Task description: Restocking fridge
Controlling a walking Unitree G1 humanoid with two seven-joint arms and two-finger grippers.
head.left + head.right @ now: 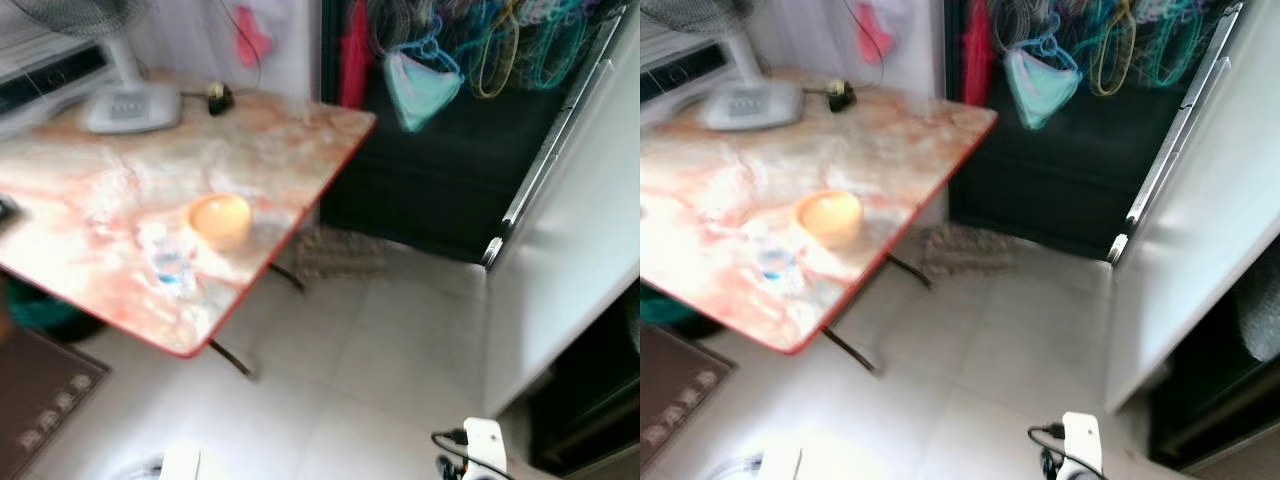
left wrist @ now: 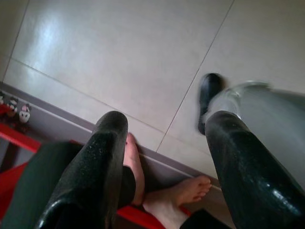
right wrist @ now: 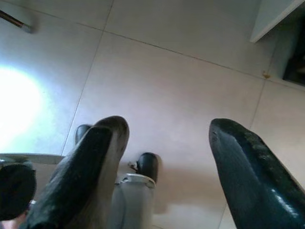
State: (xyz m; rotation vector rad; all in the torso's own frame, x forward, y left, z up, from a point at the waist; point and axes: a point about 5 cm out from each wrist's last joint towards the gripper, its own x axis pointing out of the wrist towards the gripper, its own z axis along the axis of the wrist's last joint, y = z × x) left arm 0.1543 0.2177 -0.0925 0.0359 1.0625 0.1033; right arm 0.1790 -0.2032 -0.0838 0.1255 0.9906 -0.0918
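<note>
A white panel stands on the right, the silver edge of a doorway's frame running down beside it, with a dark interior [image 1: 590, 400] below it. On the marble table [image 1: 90, 190] to the left lie an orange bowl [image 1: 220, 219] and a clear bottle with a blue label [image 1: 168, 262]. Both arms hang low over the tiled floor. My left gripper [image 2: 167, 121] is open with nothing between its fingers. My right gripper [image 3: 169, 125] is open too, and it holds nothing.
A fan base [image 1: 130, 105] and a small dark object [image 1: 218, 98] sit at the table's far side. A dark doorway with hangers [image 1: 470, 50] lies ahead, a small rug [image 1: 335, 250] before it. A person's bare feet [image 2: 176, 193] are behind my left gripper. A brown mat [image 1: 40, 395] lies at lower left.
</note>
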